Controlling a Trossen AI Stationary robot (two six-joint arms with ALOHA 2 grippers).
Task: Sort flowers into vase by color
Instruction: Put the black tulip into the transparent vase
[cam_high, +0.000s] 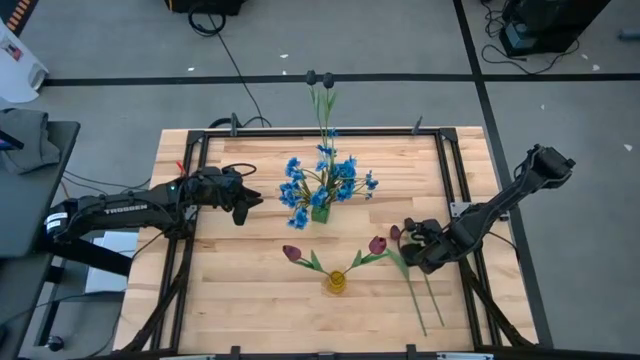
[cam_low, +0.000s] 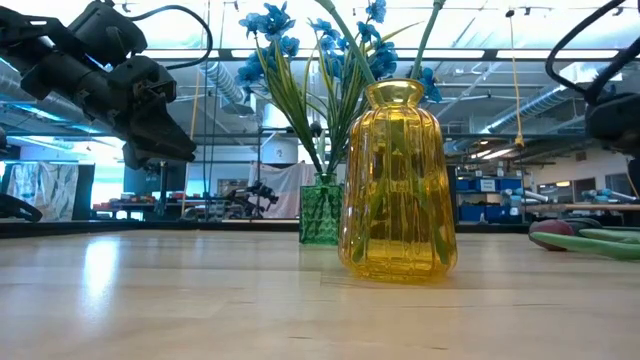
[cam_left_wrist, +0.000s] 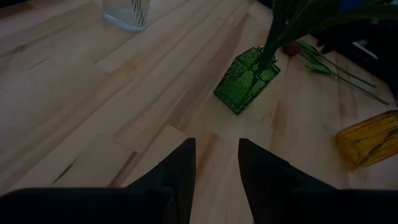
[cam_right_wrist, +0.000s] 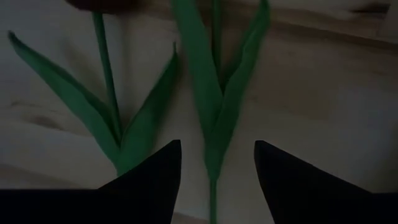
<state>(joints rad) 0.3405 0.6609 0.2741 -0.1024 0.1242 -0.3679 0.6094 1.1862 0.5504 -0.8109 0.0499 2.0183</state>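
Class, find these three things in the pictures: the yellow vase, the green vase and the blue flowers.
yellow vase (cam_low: 397, 190), low view, middle of its ribbed body.
green vase (cam_left_wrist: 246, 81), left wrist view, its side wall.
blue flowers (cam_high: 296, 191), high view, a left-hand blossom cluster.

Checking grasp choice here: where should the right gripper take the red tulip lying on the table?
On the bare stem below the leaves, from straight above. The tulip lies flat, and the right gripper already straddles that stem, fingers open either side.
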